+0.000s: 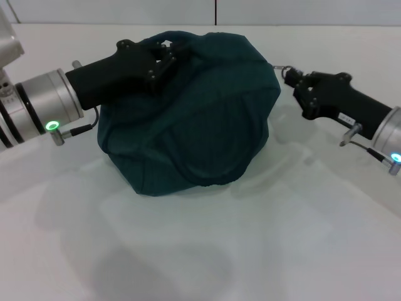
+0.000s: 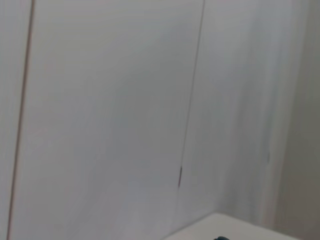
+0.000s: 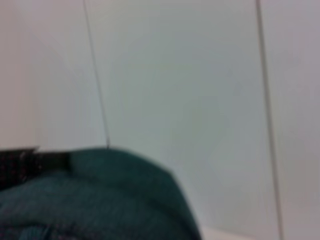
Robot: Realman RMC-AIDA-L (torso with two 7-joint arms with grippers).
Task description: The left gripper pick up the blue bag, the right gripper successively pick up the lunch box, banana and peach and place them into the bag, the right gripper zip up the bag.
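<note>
The blue bag [image 1: 194, 125] sits bulging on the white worktop [image 1: 207, 251], between the two arms. The left gripper [image 1: 164, 58] reaches over its top from the robot's left, jaws clenched on a bunch of fabric or handle at the crown. The right gripper [image 1: 292, 80] is just off the bag's upper right shoulder, its jaws pinched on what looks like the metal ring pull [image 1: 285, 69] of the zipper, though the ring is too small to be sure of.

The lunch box, banana and peach are nowhere in sight, and the bag is rounded and full, so they are probably already inside. By that reading the step in hand is the last one, zipping up. No open mouth or foil lining shows, so the zip looks nearly or wholly run to its end beside the right jaws.

The next move would be a short final tug on the pull away from the left jaws, with the left grip as the anchor, then letting go.

The bag's long axis runs from the left jaws toward the right jaws; its top faces up and away from the robot.
</note>
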